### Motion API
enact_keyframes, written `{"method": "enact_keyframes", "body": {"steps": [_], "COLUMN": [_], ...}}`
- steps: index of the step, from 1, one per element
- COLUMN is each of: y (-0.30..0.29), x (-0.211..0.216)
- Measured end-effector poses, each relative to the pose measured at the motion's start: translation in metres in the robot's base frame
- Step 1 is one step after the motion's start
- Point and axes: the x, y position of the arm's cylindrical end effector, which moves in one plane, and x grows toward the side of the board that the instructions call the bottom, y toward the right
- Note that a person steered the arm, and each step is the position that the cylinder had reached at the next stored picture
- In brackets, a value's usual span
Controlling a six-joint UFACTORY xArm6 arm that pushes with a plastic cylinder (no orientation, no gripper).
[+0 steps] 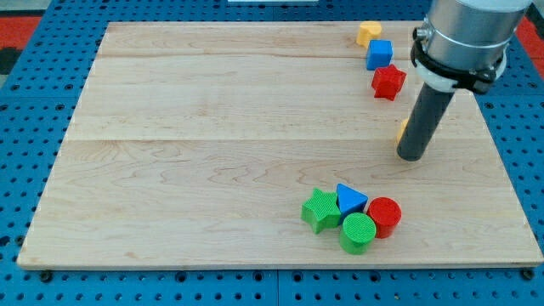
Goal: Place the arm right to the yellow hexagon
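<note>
My tip rests on the wooden board at the view's right. Only a small yellow sliver shows at the rod's left edge; the rod hides the rest of this block, so I cannot make out its shape. My tip is just to the right of that sliver and slightly below it. A second yellow block lies at the top edge of the board, well above my tip.
A blue cube and a red star lie just below the upper yellow block. A cluster sits at the bottom centre: green star, blue triangle, red cylinder, green cylinder.
</note>
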Motion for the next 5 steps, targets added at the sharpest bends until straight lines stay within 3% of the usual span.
{"method": "enact_keyframes", "body": {"steps": [1, 2, 3, 4, 5], "y": [0.000, 0.032, 0.068, 0.096, 0.081], "x": [-0.038, -0.018, -0.026, -0.068, -0.084]}}
